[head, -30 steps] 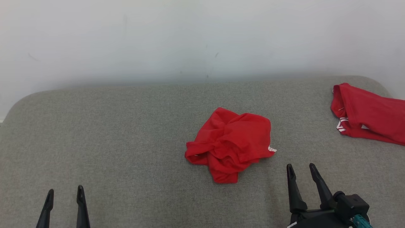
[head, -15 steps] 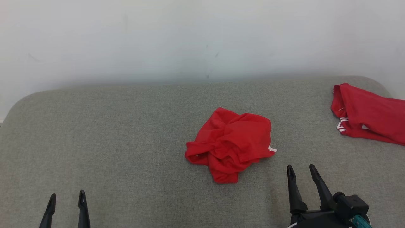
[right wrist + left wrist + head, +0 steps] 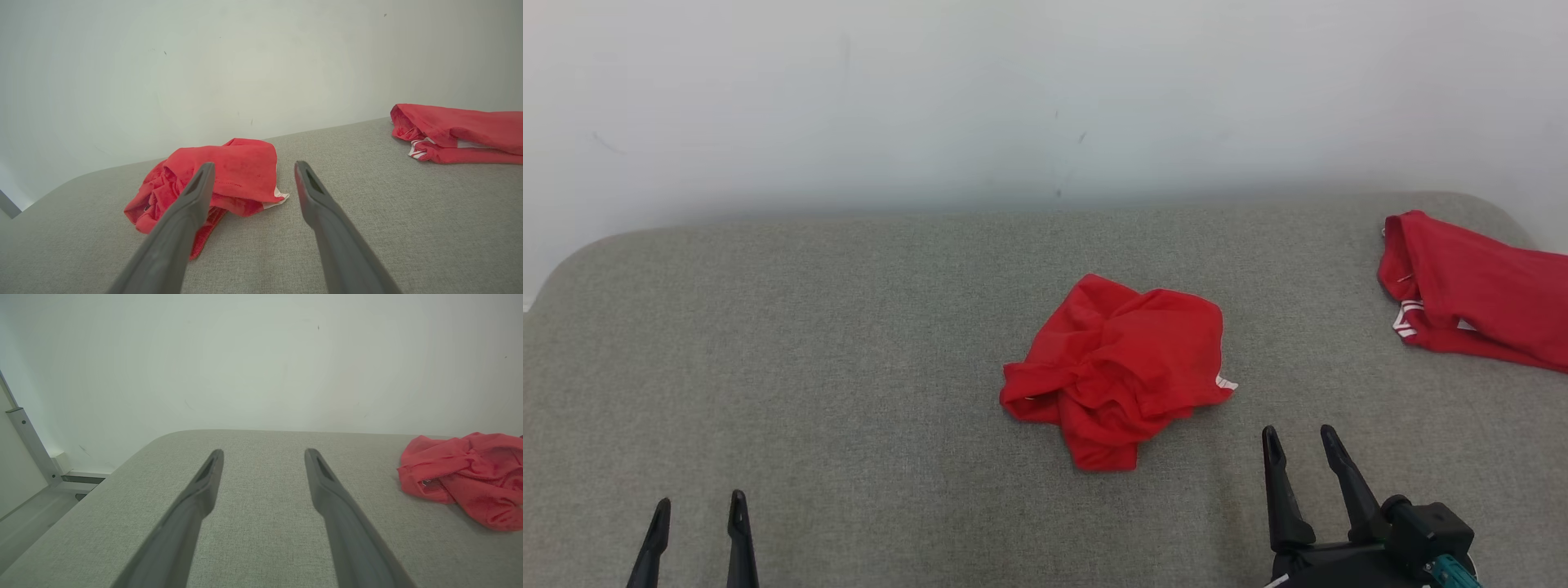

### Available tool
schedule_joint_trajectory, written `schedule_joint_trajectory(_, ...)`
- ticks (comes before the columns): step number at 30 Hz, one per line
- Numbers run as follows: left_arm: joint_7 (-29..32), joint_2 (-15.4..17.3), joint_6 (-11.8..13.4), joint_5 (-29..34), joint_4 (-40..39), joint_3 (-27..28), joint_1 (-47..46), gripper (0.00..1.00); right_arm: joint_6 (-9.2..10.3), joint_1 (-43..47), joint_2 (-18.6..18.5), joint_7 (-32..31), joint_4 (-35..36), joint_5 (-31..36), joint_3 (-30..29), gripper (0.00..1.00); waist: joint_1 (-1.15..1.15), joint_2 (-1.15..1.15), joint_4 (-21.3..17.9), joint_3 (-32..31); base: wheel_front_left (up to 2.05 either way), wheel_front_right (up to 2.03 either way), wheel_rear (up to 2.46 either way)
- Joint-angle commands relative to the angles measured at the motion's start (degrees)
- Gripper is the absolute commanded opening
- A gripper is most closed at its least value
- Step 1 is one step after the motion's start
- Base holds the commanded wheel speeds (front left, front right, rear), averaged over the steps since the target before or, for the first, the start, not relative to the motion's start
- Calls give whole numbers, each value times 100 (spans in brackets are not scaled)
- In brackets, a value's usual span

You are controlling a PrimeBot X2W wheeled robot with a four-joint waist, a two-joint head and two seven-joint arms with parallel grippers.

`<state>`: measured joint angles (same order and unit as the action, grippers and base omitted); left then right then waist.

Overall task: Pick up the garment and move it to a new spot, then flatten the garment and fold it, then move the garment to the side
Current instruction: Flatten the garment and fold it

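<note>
I see the grey cushion (image 3: 849,343), crumpled red garment (image 3: 1115,371) mid-cushion, second red garment (image 3: 1474,298) at its far right edge. Right gripper (image 3: 1298,441) just near-right of the crumpled garment, left gripper (image 3: 698,508) well left; both spread wide, empty.

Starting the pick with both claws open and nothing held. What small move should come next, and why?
Probably ease the right claw forward and left toward the crumpled red garment. It lies bunched on the grey cushion, untouched; that claw is open and nearer to it than the left claw.
</note>
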<state>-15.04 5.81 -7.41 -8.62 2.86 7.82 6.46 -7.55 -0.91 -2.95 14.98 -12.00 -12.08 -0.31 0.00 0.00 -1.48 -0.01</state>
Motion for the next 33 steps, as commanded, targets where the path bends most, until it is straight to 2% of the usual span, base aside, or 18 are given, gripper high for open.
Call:
schedule_joint_trajectory(1,-18,8,-8,36,8,16,9,100,16,3,17,27,-6,-41,14,100,0,0,-3,5,0,0,0)
schedule_joint_trajectory(33,-18,-22,-2,43,76,-82,-33,100,16,8,17,27,-50,-33,54,100,0,0,-1,-45,0,0,0)
